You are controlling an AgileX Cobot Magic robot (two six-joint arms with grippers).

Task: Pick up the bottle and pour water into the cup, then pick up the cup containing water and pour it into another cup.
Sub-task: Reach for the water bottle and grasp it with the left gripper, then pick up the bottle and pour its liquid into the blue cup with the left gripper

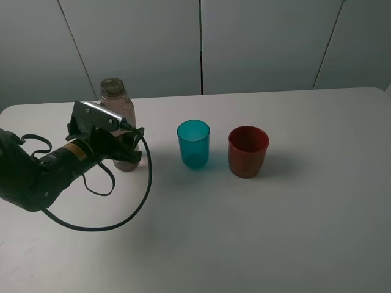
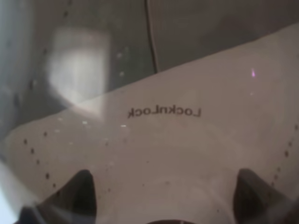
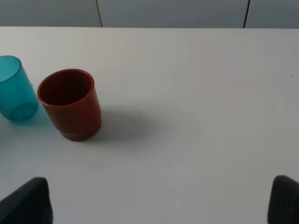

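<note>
The smoky grey-brown bottle [image 1: 113, 93] stands upright at the left of the white table. My left gripper [image 1: 126, 150] is around its lower body, one finger on each side, and looks shut on it. In the left wrist view the bottle wall [image 2: 163, 140] fills the picture, with the two fingertips [image 2: 84, 193] low at either side. The teal cup [image 1: 193, 143] stands upright in the middle, and the red-brown cup [image 1: 248, 151] stands just right of it. The right wrist view shows both, the teal cup [image 3: 14, 91] and the red-brown cup [image 3: 70, 102]. My right gripper [image 3: 156, 200] is open and empty, well away from the cups.
A black cable [image 1: 122, 213] loops from the left arm down onto the table [image 1: 293, 232]. A grey panelled wall [image 1: 263, 43] runs behind the table's far edge. The right arm is out of the high view.
</note>
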